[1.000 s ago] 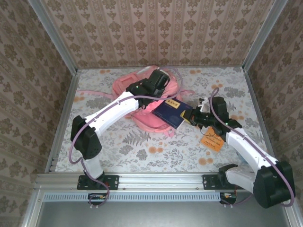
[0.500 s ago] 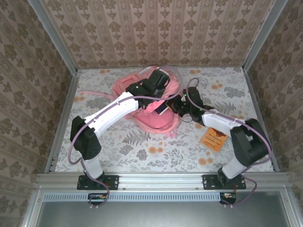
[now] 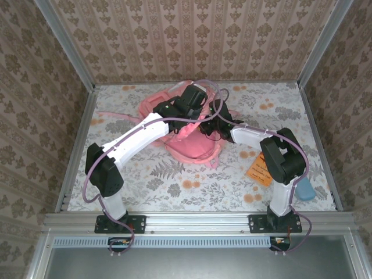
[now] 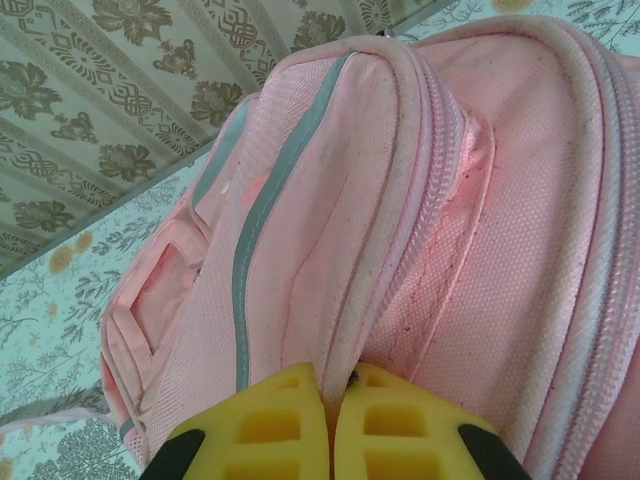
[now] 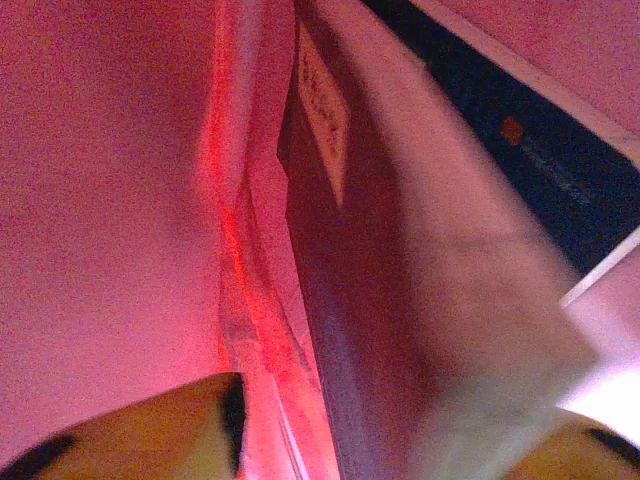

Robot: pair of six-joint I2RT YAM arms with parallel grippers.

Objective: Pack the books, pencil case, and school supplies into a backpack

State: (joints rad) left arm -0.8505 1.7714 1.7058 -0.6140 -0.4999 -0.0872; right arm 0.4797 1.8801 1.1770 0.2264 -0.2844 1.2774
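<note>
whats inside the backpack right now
Between the pink walls of the backpack, the right wrist view shows a dark navy book with a second navy cover beside it. Anything deeper is hidden by fabric.

On my feed the backpack (image 4: 420, 200) is pink all over, crossed by a pale grey stripe (image 4: 262, 215). The left gripper (image 4: 328, 400) has yellow pads edged in black. The navy book (image 5: 530, 160) carries a small orange-gold mark and a white edge. Another book (image 3: 260, 168) is orange. The desk (image 3: 145, 180) is pale, printed with grey leaves and orange flowers. The walls (image 3: 174, 35) are beige-brown damask, the arms (image 3: 139, 136) white and black, the cables (image 3: 87, 186) purple.
</note>
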